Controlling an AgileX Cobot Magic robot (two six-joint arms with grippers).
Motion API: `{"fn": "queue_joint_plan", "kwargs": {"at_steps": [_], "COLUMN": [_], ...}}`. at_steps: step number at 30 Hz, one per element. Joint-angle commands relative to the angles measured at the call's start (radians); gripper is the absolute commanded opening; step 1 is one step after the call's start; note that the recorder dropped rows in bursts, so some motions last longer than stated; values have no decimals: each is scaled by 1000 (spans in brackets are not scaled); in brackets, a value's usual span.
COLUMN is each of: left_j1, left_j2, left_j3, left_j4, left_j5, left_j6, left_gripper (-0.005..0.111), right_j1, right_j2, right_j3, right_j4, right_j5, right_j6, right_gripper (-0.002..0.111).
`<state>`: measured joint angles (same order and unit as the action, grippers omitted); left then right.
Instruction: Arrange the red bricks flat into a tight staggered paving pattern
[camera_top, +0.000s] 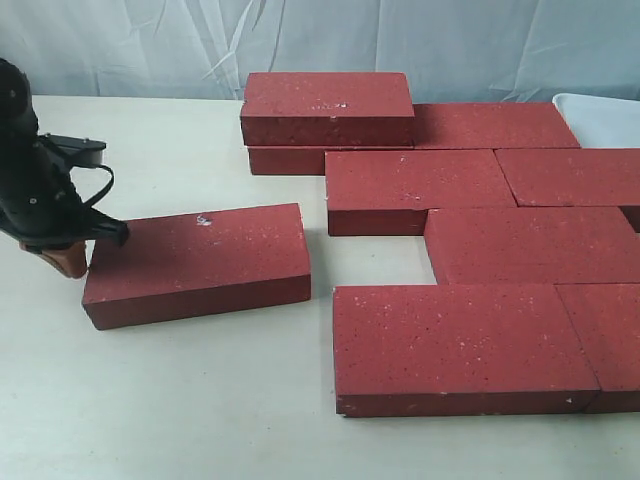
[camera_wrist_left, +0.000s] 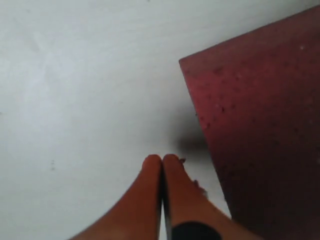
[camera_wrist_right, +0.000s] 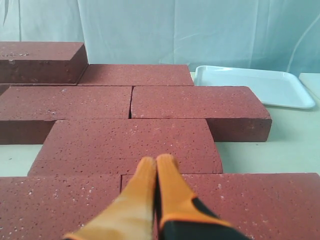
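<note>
Noting a white tray (camera_wrist_right: 255, 86) behind the paved bricks (camera_top: 520, 243), I see the loose brick (camera_top: 197, 262) flat at their left, long axis left-right. Clenched empty: left gripper (camera_wrist_left: 161, 159) beside its end, right gripper (camera_wrist_right: 157, 161) above paving.

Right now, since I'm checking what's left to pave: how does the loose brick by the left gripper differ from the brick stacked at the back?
The loose brick lies on the table, apart from the pattern; the stacked brick sits atop another brick. The loose brick is skewed; the stacked brick lines up with the pattern. Both lie flat, dark red, speckled.
</note>
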<state>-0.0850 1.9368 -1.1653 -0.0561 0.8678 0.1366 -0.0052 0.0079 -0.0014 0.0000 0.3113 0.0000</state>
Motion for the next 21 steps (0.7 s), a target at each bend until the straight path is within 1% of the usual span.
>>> {"fn": "queue_joint_plan", "kwargs": {"at_steps": [1, 6, 12, 18, 21], "left_j1": [-49, -86, -88, -88, -88], "left_j2": [52, 87, 87, 87, 87], "left_j3": [7, 7, 7, 7, 7], "left_j4": [-53, -67, -72, -107, -128], "left_j5": [-52, -103, -132, -288, -317], "left_j6": [15, 21, 40, 54, 95], "left_gripper": [1, 1, 1, 1, 1], "right_j1": [-6, -6, -6, -6, -6], "right_j2": [-8, -8, -8, -8, -8], "right_j3": [1, 1, 1, 1, 1], "right_j4": [-5, -5, -5, -5, -5], "right_j5": [-8, -8, -8, -8, -8], "right_j6": [0, 0, 0, 0, 0], "right_gripper": [-1, -1, -1, -1, -1]}}
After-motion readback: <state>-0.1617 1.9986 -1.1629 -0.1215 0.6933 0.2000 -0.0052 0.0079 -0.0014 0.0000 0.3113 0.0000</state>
